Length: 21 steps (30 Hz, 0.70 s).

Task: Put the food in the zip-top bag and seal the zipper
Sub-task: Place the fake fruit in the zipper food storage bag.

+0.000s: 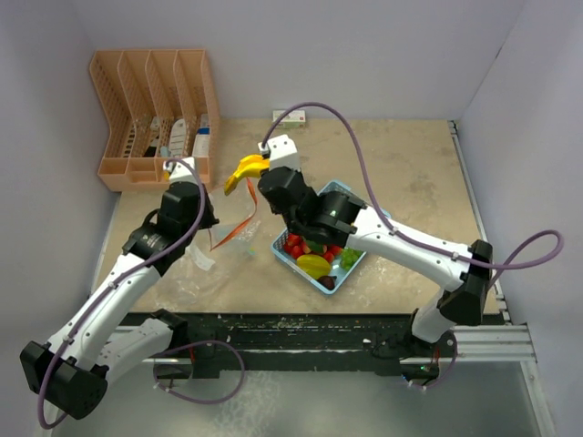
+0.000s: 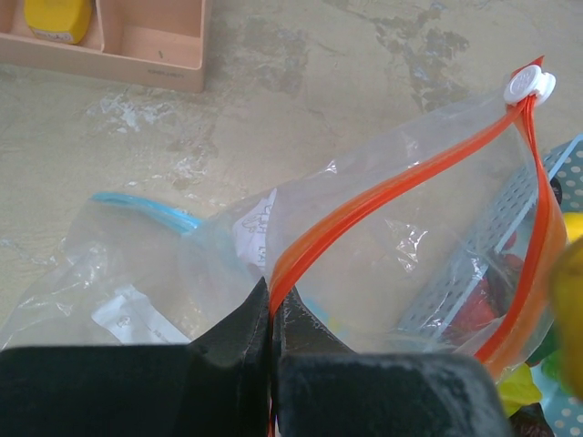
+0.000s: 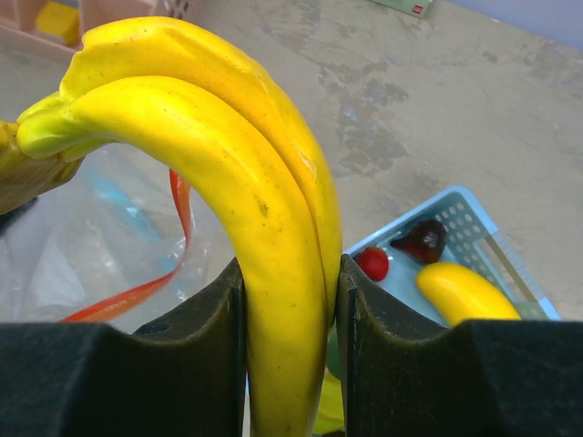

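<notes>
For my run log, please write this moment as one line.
left gripper: shut on zip-top bag rim | right gripper: shut on toy banana | zipper: open | basket: food inside

The toy banana bunch (image 3: pixel 264 228) drops between my right fingers (image 3: pixel 173 373) and is cut off by the bottom edge; its stem end leaves the frame at left. One finger hides the near corner of the light-blue basket (image 3: pixel 496 238). In my left wrist view the orange zipper strip (image 2: pixel 392 187) of the zip-top bag (image 2: pixel 383 264) disappears between my left fingers (image 2: pixel 228 364). A blurred yellow shape (image 2: pixel 569 319) at the right edge is perhaps that banana. From above, the contents of the orange organizer (image 1: pixel 109 100) are too small to tell.
</notes>
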Each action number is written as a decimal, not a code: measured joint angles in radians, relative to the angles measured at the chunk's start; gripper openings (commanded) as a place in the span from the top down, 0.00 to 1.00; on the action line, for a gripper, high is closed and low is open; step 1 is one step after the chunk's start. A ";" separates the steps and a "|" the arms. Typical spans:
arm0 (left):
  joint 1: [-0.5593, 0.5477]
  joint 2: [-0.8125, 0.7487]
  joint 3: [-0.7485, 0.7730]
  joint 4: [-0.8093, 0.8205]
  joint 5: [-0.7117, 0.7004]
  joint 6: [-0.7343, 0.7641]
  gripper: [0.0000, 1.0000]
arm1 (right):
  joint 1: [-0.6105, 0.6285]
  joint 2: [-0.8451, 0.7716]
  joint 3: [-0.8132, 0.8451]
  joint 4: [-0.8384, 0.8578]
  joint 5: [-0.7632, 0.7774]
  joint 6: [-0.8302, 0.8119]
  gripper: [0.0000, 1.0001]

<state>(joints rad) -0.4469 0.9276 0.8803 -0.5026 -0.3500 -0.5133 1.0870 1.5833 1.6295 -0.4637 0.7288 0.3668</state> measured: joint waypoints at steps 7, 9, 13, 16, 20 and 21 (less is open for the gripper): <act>0.000 0.012 0.020 0.000 0.014 0.010 1.00 | 0.048 0.044 -0.035 -0.046 0.117 -0.020 1.00; 0.000 0.022 0.025 0.000 0.019 0.012 1.00 | 0.056 0.044 -0.057 -0.056 0.135 -0.021 1.00; 0.000 0.038 0.036 0.000 0.033 0.021 1.00 | 0.068 0.047 -0.078 -0.072 0.166 -0.040 1.00; 0.000 0.053 0.049 0.001 0.050 0.027 1.00 | 0.077 0.053 -0.072 -0.075 0.200 -0.070 1.00; 0.000 0.057 0.055 0.008 0.078 0.028 1.00 | 0.093 0.098 -0.030 -0.068 0.256 -0.132 1.00; 0.000 0.057 0.058 0.008 0.086 0.029 1.00 | 0.100 0.113 -0.022 -0.064 0.275 -0.151 1.00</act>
<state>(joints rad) -0.4469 0.9848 0.9382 -0.4942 -0.2638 -0.4843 1.1866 1.6962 1.6077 -0.5278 1.0042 0.2153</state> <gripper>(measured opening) 0.007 0.374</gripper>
